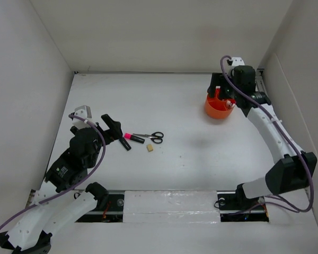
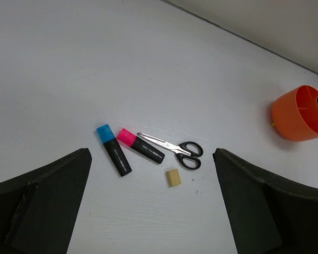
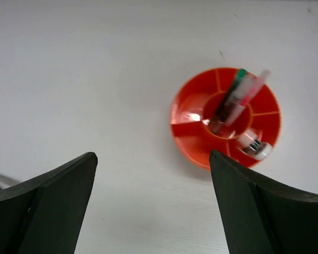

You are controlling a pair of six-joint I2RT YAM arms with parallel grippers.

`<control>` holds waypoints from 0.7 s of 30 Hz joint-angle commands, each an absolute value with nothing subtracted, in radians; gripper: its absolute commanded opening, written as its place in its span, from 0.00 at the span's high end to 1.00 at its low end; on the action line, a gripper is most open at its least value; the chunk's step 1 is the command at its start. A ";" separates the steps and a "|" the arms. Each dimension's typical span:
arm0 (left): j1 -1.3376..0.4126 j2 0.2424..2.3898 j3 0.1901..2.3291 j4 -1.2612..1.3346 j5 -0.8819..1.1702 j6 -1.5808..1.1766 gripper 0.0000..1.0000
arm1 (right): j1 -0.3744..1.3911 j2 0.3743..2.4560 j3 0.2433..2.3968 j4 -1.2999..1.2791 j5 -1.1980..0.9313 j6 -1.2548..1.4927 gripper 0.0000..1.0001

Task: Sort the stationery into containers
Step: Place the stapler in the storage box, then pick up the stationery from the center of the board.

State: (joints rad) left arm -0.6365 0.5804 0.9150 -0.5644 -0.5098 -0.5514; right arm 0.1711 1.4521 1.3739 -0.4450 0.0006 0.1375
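The orange pot (image 1: 217, 110) stands at the back right; in the right wrist view the pot (image 3: 191, 137) holds pens (image 3: 238, 98) in its central tube and a pale sharpener (image 3: 253, 144) in an outer compartment. My right gripper (image 1: 224, 92) hovers over it, open and empty (image 3: 152, 201). On the table's left lie a blue-capped marker (image 2: 114, 150), a pink-capped marker (image 2: 140, 145), black-handled scissors (image 2: 175, 150) and a beige eraser (image 2: 173, 177). My left gripper (image 2: 151, 201) is open just short of them, holding nothing.
White walls close in the table on the left, back and right. A small white bracket (image 1: 82, 111) sits on my left gripper. The pot (image 2: 299, 114) shows far right in the left wrist view.
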 commanded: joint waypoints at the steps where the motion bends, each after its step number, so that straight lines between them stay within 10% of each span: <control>1: -0.632 0.592 0.919 -0.548 -0.555 -0.557 0.00 | 0.250 1.333 1.335 -0.388 -0.011 0.126 0.07; 12: -0.632 0.572 0.962 -0.687 -0.791 -0.727 0.00 | 0.669 1.368 1.177 -0.249 -0.014 0.104 0.10; 21: -0.632 0.508 0.963 -0.723 -0.836 -0.772 0.00 | 0.893 1.499 1.127 -0.169 -0.005 0.173 0.33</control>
State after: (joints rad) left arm -0.6365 0.5163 0.9325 -0.7158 -0.7860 -0.7395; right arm 0.8261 1.4960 1.1259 -0.2714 -0.0189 0.1326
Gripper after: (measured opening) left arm 0.996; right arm 0.676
